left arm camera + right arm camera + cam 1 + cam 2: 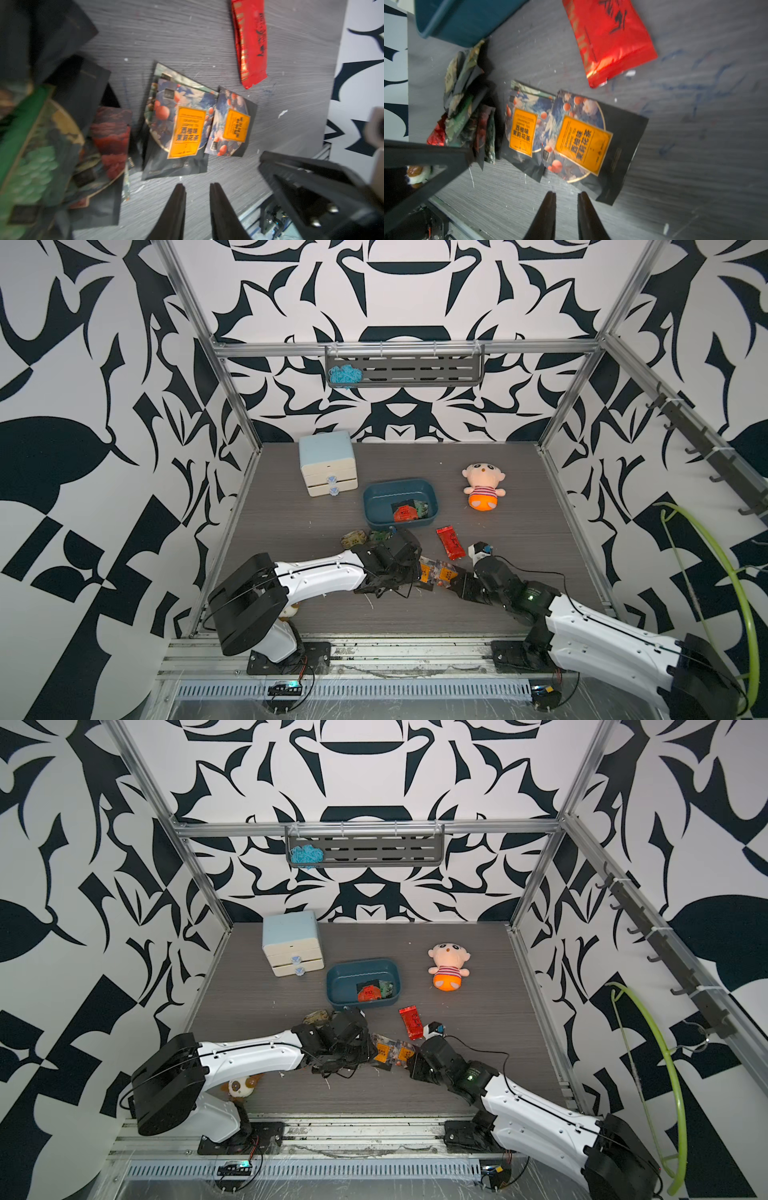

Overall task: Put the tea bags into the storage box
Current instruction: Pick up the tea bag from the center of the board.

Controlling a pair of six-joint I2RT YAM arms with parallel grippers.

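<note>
Grey wood-grain surface (pixel 291 506) floors a cell walled in black-and-white patterned panels, and both arms reach in from its near edge. Closest, the left gripper (pixel 196 185) and the right gripper (pixel 565 193) each hover low over the surface, jaws a narrow gap apart with nothing between them. Both point at a pair of dark foil sachets with orange square labels (pixel 187 133), which lie flat and overlapping between the two wrists. Beside these, under the left arm, a loose heap of dark sachets with green and red prints (pixel 467 116) is bunched together; how many it holds cannot be told. Just beyond, a shiny red foil sachet (pixel 450 542) lies alone, and a beige-labelled sachet (pixel 354 538) shows by the left wrist. Farther back sits the shallow teal-blue plastic storage box (pixel 378 497). It holds only a few tea bags, a red-orange-labelled one (pixel 403 513) and a greenish one (pixel 422 508), toward its near right corner. By that showing the task looks early, with most sachets lying outside the box. Behind stand a pale blue-and-cream drawer cabinet (pixel 328 460) and an orange plush doll (pixel 483 487).
</note>
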